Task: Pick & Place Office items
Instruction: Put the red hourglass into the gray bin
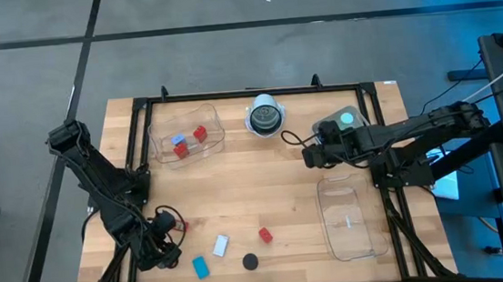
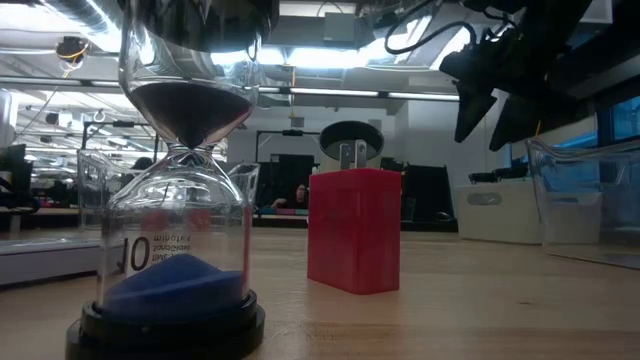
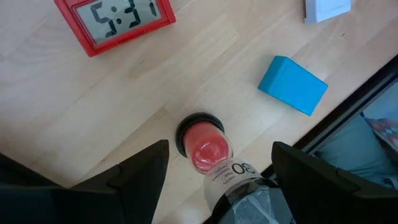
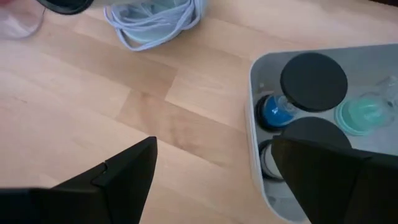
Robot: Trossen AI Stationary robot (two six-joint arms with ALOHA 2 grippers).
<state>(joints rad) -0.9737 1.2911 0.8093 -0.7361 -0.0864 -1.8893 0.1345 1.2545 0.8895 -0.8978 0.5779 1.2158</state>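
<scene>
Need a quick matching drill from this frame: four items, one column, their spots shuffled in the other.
Items:
1. red digital timer
2. red-sand hourglass
3. blue hourglass
4. red charger plug

Places:
A. in the white tray under the right gripper
B. standing upright between the left gripper's fingers
C. standing upright beside a big blue-sand hourglass
D. flat on the table, display up

Pairs: 1-D, 2-B, 3-A, 4-C
</scene>
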